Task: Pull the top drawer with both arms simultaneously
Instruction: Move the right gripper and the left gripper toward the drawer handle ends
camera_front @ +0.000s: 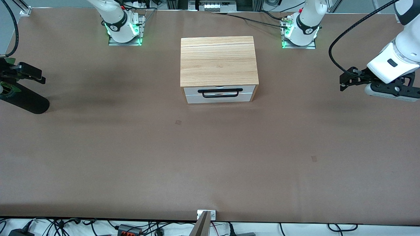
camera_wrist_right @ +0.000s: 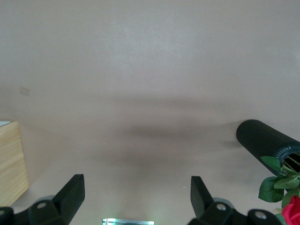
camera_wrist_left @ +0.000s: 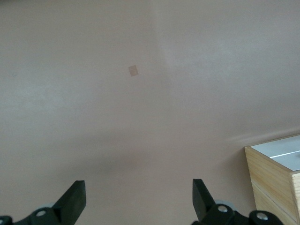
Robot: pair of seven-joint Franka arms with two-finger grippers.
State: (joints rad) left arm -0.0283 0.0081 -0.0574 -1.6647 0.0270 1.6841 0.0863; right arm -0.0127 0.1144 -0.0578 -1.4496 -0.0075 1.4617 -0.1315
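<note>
The light wood box [camera_front: 218, 60] stands mid-table between the two arm bases. Its top drawer [camera_front: 219, 94] has a white front and a long black bar handle [camera_front: 220, 92], and sits flush in the box. My left gripper [camera_front: 346, 79] hangs open and empty over the table at the left arm's end, well apart from the box. Its fingers [camera_wrist_left: 75, 199] stand wide, with the box's corner [camera_wrist_left: 274, 173] at that view's edge. My right gripper [camera_front: 36, 76] hangs open and empty at the right arm's end. Its fingers [camera_wrist_right: 72, 192] stand wide, and the box's side [camera_wrist_right: 11, 159] shows.
A black cylindrical vase [camera_front: 28, 101] stands on the table at the right arm's end, just under the right gripper. It also shows in the right wrist view [camera_wrist_right: 262, 140], with a red rose [camera_wrist_right: 293, 211] and green leaves at its mouth. Cables run along the table's edges.
</note>
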